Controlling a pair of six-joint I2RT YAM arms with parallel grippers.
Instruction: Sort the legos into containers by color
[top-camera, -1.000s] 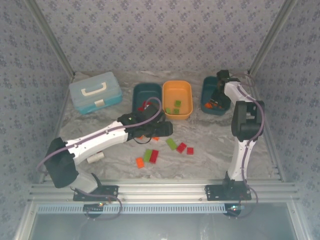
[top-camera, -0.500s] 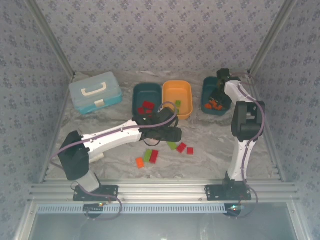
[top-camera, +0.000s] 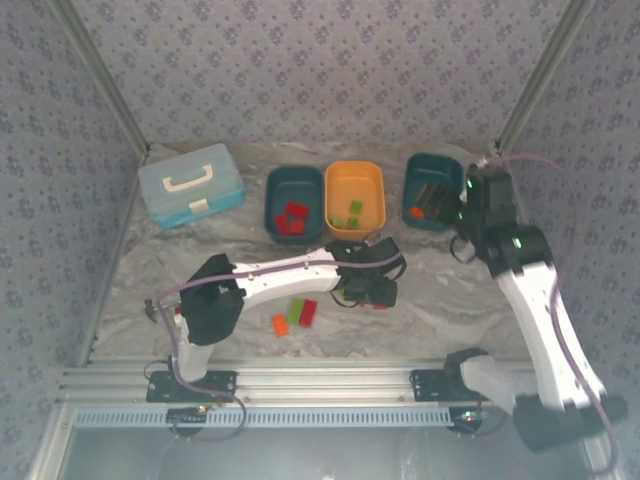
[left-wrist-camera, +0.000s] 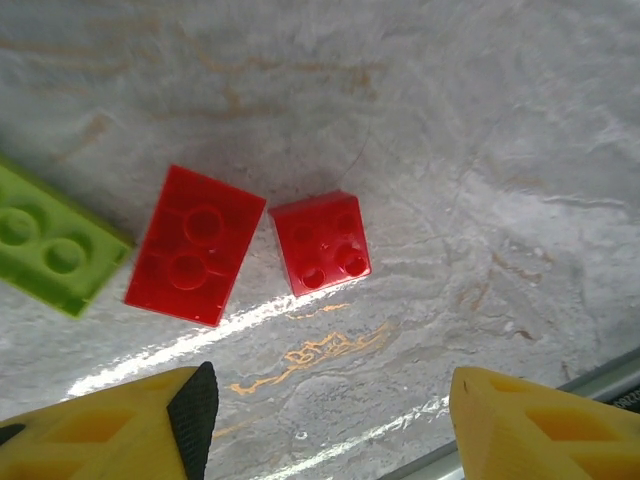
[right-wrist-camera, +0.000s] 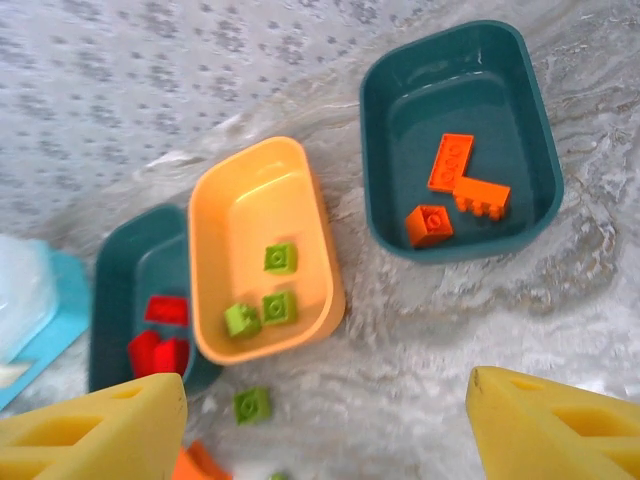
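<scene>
The left gripper (left-wrist-camera: 330, 420) hung low over the marbled table (left-wrist-camera: 480, 150) on the arms' side of the orange tub (top-camera: 356, 185), a little to its right. Its yellow jaws were parted and held nothing. Just ahead of its fingertips lay a red oblong brick (left-wrist-camera: 195, 245) and a red square brick (left-wrist-camera: 322, 243), side by side and almost touching. A green oblong brick (left-wrist-camera: 50, 250) lay to the left of the red oblong one.

The right gripper (right-wrist-camera: 330, 425) was raised off the table to the orange tub's right, its jaws spread wide and empty.

The orange tub held three green bricks (right-wrist-camera: 279, 306). The right teal tub (right-wrist-camera: 440, 100), near the orange tub on that side, held three orange bricks (right-wrist-camera: 452, 160). The left teal tub (top-camera: 295, 185), just beside the orange tub on the other side, held several red bricks (top-camera: 292, 217).

A lone green square brick (right-wrist-camera: 251, 404) lay on the table close to the orange tub's near end. Farther toward the arms and left of the orange tub, a loose orange brick (top-camera: 280, 324), a loose green brick (top-camera: 296, 311) and a loose red brick (top-camera: 308, 312) lay close together. A light blue lidded case (top-camera: 190, 184) stood well to the orange tub's left, beyond the left teal tub.
</scene>
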